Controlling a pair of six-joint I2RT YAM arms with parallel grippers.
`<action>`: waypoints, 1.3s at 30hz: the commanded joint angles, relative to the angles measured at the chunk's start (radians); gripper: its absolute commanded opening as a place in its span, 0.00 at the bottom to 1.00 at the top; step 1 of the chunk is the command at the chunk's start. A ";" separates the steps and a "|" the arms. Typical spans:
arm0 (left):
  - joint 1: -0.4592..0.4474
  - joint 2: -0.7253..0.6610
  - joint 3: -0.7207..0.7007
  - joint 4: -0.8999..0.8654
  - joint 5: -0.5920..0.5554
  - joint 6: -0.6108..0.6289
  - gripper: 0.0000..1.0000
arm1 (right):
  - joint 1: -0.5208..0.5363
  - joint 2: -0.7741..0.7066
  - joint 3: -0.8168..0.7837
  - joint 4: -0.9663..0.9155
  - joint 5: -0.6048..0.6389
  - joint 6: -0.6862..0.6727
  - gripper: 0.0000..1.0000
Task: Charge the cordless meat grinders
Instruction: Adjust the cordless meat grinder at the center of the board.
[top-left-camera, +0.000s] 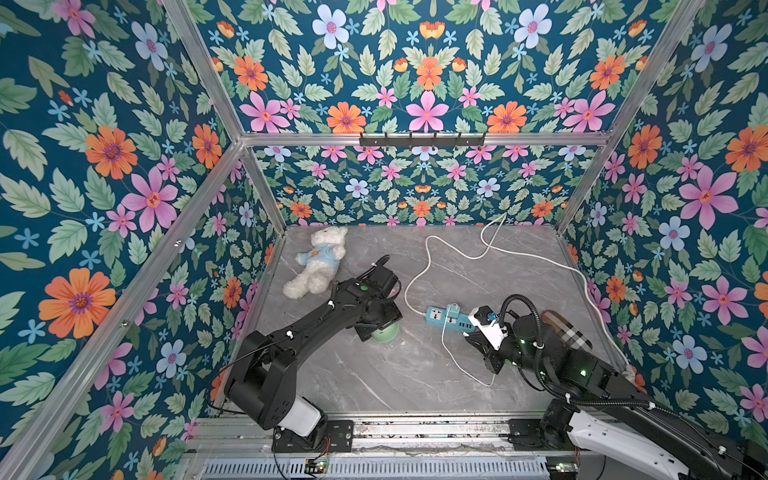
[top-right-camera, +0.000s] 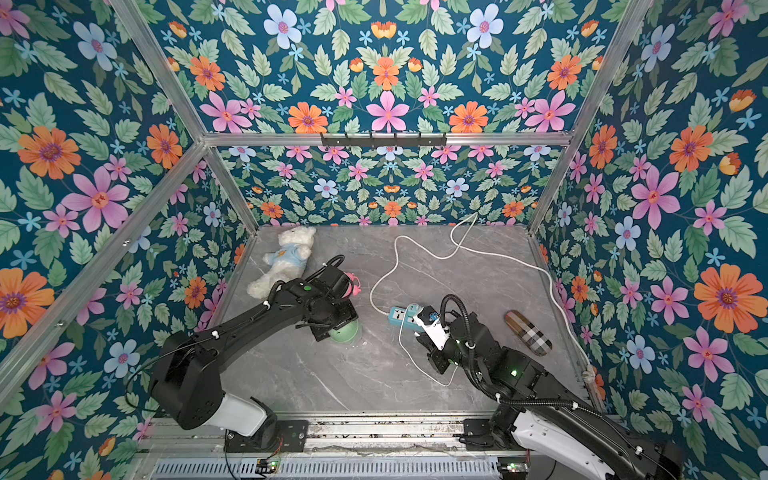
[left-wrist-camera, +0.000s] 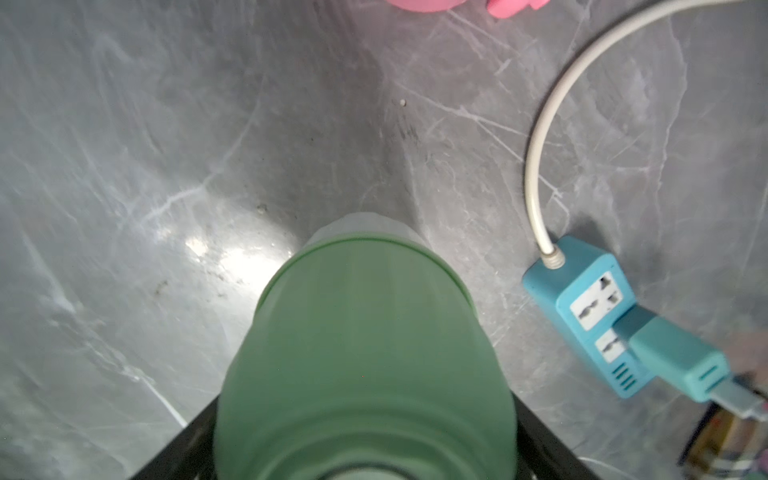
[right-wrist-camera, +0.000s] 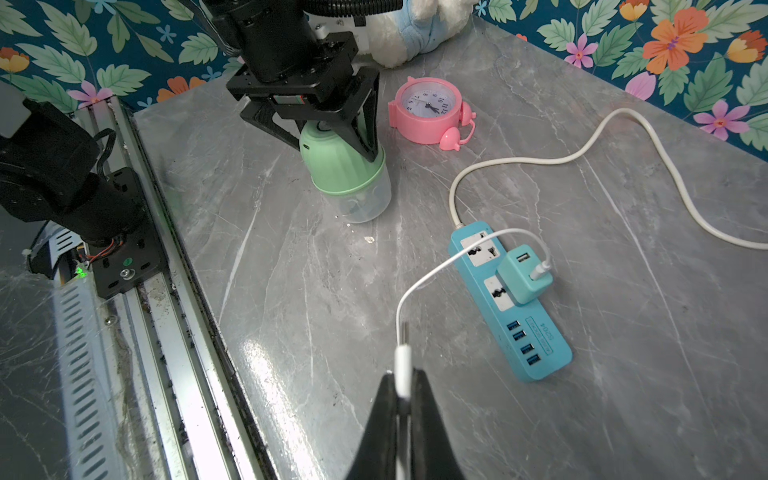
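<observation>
Standing on its clear cup on the table (right-wrist-camera: 291, 311), the grinder (right-wrist-camera: 343, 166) is left of the middle. The left gripper (right-wrist-camera: 336, 151) comes down over it and clasps the green dome, one finger against each side. A pink clock (right-wrist-camera: 428, 110) lies just behind the grinder, and a bear (top-left-camera: 318, 259) lies farther back. To the grinder's right lies a blue strip (right-wrist-camera: 536, 332) with an adapter (right-wrist-camera: 524, 280) plugged in. A white cable (right-wrist-camera: 424, 278) runs from the adapter to the right gripper (right-wrist-camera: 401, 388), which is pinched tight on the plug, its metal tip bare.
</observation>
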 joint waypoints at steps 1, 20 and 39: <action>-0.014 -0.001 0.005 -0.025 -0.016 -0.300 0.62 | 0.001 -0.015 -0.001 -0.013 0.021 0.014 0.00; -0.091 0.030 0.015 -0.084 -0.078 -0.554 0.94 | 0.002 0.023 -0.009 0.020 0.003 0.008 0.00; 0.032 -0.199 -0.001 0.005 -0.365 0.121 0.99 | 0.093 0.338 0.053 0.228 -0.031 -0.076 0.00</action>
